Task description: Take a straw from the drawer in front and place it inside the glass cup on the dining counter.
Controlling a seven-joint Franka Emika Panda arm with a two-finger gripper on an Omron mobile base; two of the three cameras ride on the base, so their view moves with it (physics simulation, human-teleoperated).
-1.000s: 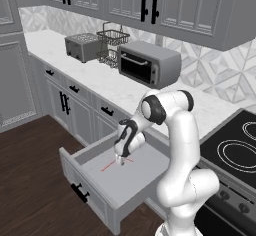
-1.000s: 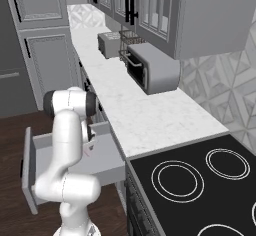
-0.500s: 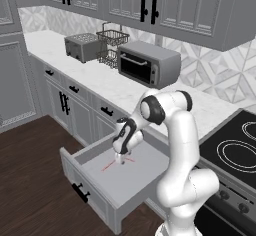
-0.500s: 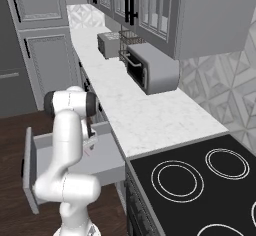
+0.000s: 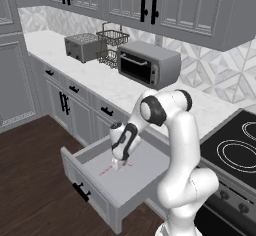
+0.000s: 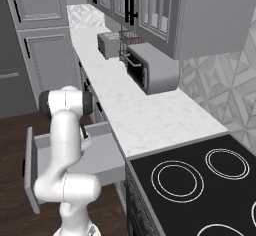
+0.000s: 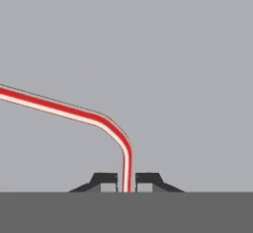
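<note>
The gripper (image 5: pixel 118 164) is lowered into the open drawer (image 5: pixel 145 160), its tips right at the grey floor. In the hand view the jaws are drawn in to a narrow gap, with the red straw (image 7: pixel 69 111) passing between the two dark fingertips (image 7: pixel 105 179), which are just clear of its sides. From there the straw is seen running away across the drawer floor with a bend in it. A toaster oven (image 5: pixel 148 64) is set on the table above the drawer.

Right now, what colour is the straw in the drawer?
The straw is red with a pale stripe down the middle and a bend near the pincer, clearest in the hand view.
</note>
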